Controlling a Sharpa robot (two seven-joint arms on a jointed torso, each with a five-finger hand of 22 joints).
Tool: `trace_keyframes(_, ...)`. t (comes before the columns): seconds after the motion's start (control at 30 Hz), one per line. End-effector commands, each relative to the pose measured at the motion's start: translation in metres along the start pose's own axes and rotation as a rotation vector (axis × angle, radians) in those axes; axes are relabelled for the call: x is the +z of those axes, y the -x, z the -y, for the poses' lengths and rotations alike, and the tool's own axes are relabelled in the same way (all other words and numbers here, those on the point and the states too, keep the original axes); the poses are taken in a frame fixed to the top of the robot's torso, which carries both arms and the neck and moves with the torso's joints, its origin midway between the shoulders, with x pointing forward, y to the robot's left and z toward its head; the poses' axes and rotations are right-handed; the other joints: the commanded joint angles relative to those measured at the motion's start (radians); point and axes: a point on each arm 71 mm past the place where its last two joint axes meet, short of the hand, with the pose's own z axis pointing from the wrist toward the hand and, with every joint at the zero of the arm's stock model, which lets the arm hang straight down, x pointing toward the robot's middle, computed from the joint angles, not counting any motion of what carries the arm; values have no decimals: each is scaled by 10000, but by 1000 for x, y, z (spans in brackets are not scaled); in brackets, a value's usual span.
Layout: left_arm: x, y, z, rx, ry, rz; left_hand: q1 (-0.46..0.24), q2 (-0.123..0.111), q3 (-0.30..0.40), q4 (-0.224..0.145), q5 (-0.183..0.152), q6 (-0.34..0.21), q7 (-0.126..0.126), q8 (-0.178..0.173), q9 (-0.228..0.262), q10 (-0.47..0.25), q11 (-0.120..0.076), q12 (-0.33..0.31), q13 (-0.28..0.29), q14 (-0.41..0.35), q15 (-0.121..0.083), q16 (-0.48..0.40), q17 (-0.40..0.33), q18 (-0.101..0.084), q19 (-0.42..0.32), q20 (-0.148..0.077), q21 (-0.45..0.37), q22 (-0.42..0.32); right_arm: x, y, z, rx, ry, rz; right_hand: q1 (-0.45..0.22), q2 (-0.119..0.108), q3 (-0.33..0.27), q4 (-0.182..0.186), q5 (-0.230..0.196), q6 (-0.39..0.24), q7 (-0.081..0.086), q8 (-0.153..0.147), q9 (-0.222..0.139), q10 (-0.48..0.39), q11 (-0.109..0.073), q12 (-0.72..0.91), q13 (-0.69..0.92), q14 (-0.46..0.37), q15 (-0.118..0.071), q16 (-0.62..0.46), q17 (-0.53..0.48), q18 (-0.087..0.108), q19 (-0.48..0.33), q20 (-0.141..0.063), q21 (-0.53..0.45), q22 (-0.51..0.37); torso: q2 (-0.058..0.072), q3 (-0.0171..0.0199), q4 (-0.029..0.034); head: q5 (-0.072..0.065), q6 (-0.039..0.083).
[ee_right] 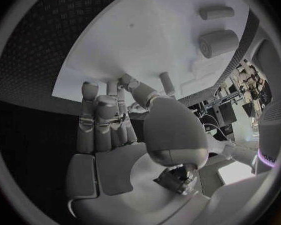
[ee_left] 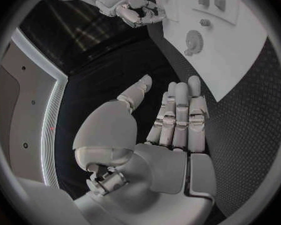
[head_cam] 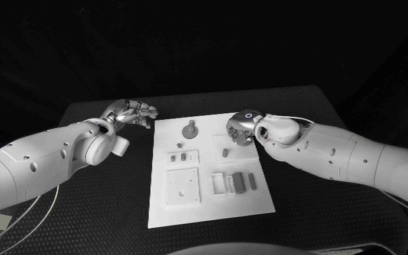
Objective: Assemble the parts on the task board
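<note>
My left robot hand (head_cam: 132, 113) hovers open beside the task board (head_cam: 207, 208), holding nothing. My right robot hand (head_cam: 242, 130) is above the board, fingers apart, empty.

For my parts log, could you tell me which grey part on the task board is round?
The gear-like disc near the task board's far edge; the other grey parts include small blocks, pegs and a large cylinder.
</note>
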Motion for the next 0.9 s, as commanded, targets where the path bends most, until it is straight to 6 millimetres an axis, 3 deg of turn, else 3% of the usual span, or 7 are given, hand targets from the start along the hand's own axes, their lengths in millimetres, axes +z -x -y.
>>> trace_keyframes(0.03, 1, -1, 2, -93, -74, -105, -83, 13, -38, -17, -54, -45, 61, -59, 4, -188, 108, 54, -14, 38, 6, -39, -13, 185, 82, 10, -34, -11, 0, -8, -1, -264, -68, -394, 1, -91, -62, -11, 8, -60, 47, -37, -5, 188, 113, -41, -20, -140, -75, 68, -14, 235, -32, -6, 35, 230, 0, 3, 5, -6, -7)
trace_keyframes(0.33, 1, -3, 3, -101, -91, -142, -77, 11, -38, -22, -54, -53, 64, -59, 5, -197, 110, 60, -14, 39, 7, -40, -13, 187, 86, 12, -40, -11, 0, -10, -1, -413, -81, -502, 6, 7, 5, -16, 10, 161, -41, 50, 64, 421, 11, 14, 207, -105, -173, 174, -62, 235, 16, -32, 169, 240, 4, -4, 40, -24, -2)
trace_keyframes(0.57, 1, -2, 2, -93, -82, -114, -73, 13, -37, -23, -53, -58, 66, -58, 6, -203, 111, 66, -14, 39, 8, -41, -13, 188, 88, 13, -44, -11, 0, -8, -2, -390, -80, -212, 39, 188, 47, -26, 10, 361, -109, 120, 123, 594, -82, 51, 416, -103, -265, 277, -88, 235, 35, -64, 290, 241, 1, -2, 11, 20, -10)
trace_keyframes(0.9, 1, -2, 2, -87, -86, -105, -65, 15, -35, -25, -52, -63, 67, -56, 8, -209, 112, 74, -14, 40, 9, -41, -13, 190, 92, 14, -50, -12, -1, -4, -4, -323, -3, 174, 50, 191, 37, -29, 10, 502, -157, 158, 183, 726, -149, 63, 628, -113, -331, 417, -79, 235, 47, -122, 470, 252, 1, 7, -1, 27, -7)
